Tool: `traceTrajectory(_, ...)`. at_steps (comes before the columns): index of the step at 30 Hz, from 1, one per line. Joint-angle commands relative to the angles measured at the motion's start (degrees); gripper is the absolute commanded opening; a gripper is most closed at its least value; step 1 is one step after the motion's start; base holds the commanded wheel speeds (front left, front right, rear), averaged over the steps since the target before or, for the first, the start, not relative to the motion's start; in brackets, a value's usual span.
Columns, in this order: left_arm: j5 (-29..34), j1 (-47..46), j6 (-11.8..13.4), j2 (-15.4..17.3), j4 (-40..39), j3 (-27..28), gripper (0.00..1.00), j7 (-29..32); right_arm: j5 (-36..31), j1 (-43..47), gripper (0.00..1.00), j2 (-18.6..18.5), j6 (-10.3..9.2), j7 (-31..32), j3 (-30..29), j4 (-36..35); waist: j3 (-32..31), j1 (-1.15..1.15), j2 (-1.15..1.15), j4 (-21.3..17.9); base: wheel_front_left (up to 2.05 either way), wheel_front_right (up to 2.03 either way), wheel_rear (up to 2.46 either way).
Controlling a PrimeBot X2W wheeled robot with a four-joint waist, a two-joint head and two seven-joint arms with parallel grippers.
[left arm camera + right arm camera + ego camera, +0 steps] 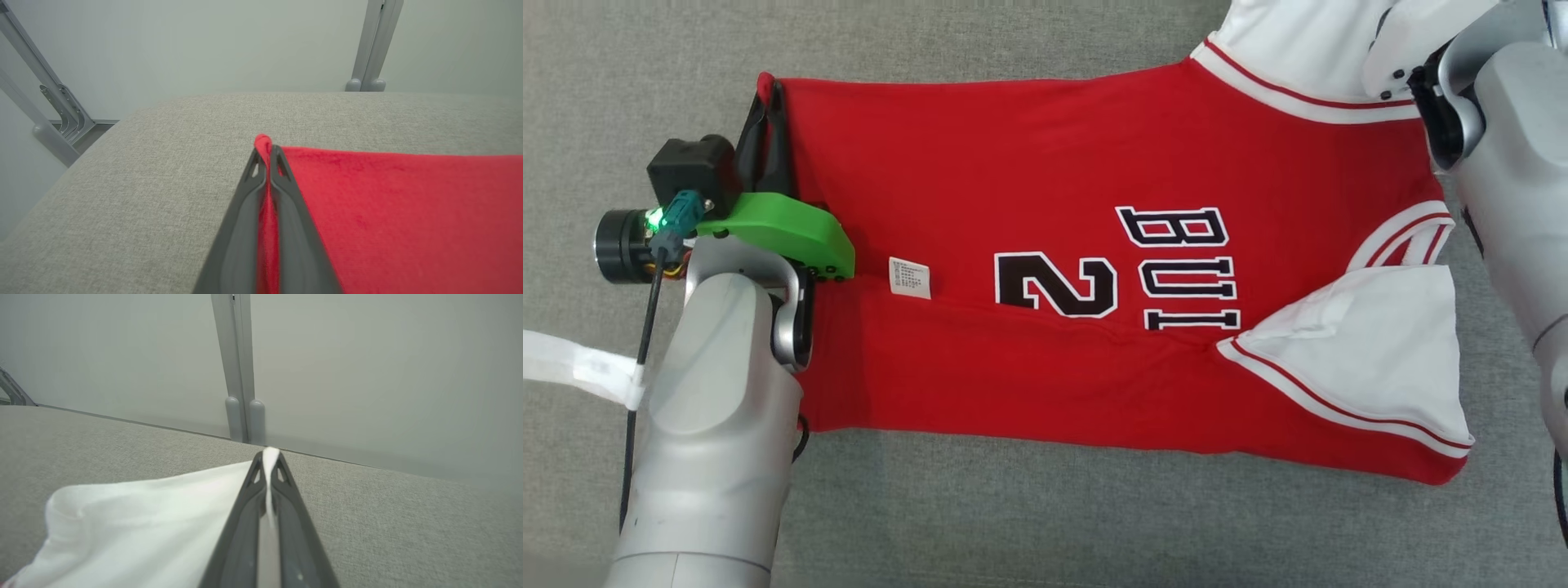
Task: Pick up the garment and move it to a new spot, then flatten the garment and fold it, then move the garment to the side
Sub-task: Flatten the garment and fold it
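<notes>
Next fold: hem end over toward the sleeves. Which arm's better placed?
Left. The left gripper is shut on the hem corner of the red jersey; the right gripper pinches its white sleeve at the opposite end.

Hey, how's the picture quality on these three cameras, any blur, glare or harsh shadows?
Head view: even, soft light, jersey lettering crisp, no glare. Left wrist view: left end effector blurs toward the lens, red weave sharp. Right wrist view: white sleeve washed out, little texture.
</notes>
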Motion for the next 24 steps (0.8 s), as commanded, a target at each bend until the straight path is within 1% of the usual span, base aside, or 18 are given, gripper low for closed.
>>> traceTrajectory(1, 0.3, 1.4, -0.2, 0.9, -0.5, 0.8, 0.0, 0.0, 0.5, 2.1, 0.0, -0.2, -0.11, -0.4, -0.9, -2.9, -2.2, 0.0, 0.0, -2.2, 0.0, 0.0, 0.0)
traceTrajectory(7, 1.4, 6.5, -0.7, 2.5, -1.1, 3.3, 0.0, 0.0, 2.1, 13.6, 0.0, -0.3, -0.1, -0.4, -2.8, -16.4, -7.0, 0.0, 0.0, -6.4, 0.0, 0.0, 0.0)
traceTrajectory(9, 1.8, 8.5, -0.9, 3.3, -0.8, 4.2, 0.0, 0.0, 2.9, 17.9, 0.0, -0.2, -0.1, -0.4, -2.4, -20.3, -8.7, 0.0, 0.0, -7.8, 0.0, 0.0, 0.0)
traceTrajectory(13, 2.5, 12.8, -0.8, 3.8, -1.2, 5.3, 0.0, 0.0, 5.5, 26.2, 0.0, -0.1, -0.1, -0.4, -1.6, -26.6, -11.8, 0.0, 0.0, -10.0, 0.0, 0.0, 0.0)
traceTrajectory(18, 3.4, 19.2, -1.3, 3.3, -2.4, 6.4, 0.0, 0.0, 8.1, 35.8, 0.0, 0.3, -0.1, -0.4, -1.4, -32.0, -15.0, 0.0, 0.0, -11.4, 0.0, 0.0, 0.0)
traceTrajectory(21, 3.7, 22.4, -1.6, 2.7, -3.2, 6.4, 0.0, 0.0, 9.3, 40.5, 0.0, 0.8, -0.1, -0.4, -1.6, -33.6, -16.6, 0.0, 0.0, -11.7, 0.0, 0.0, 0.0)
traceTrajectory(24, 4.0, 25.7, -1.1, 2.2, -4.9, 7.3, 0.0, 0.0, 10.2, 44.3, 0.0, 1.3, -0.1, -0.4, -1.6, -34.4, -17.9, 0.0, 0.0, -11.9, 0.0, 0.0, 0.0)
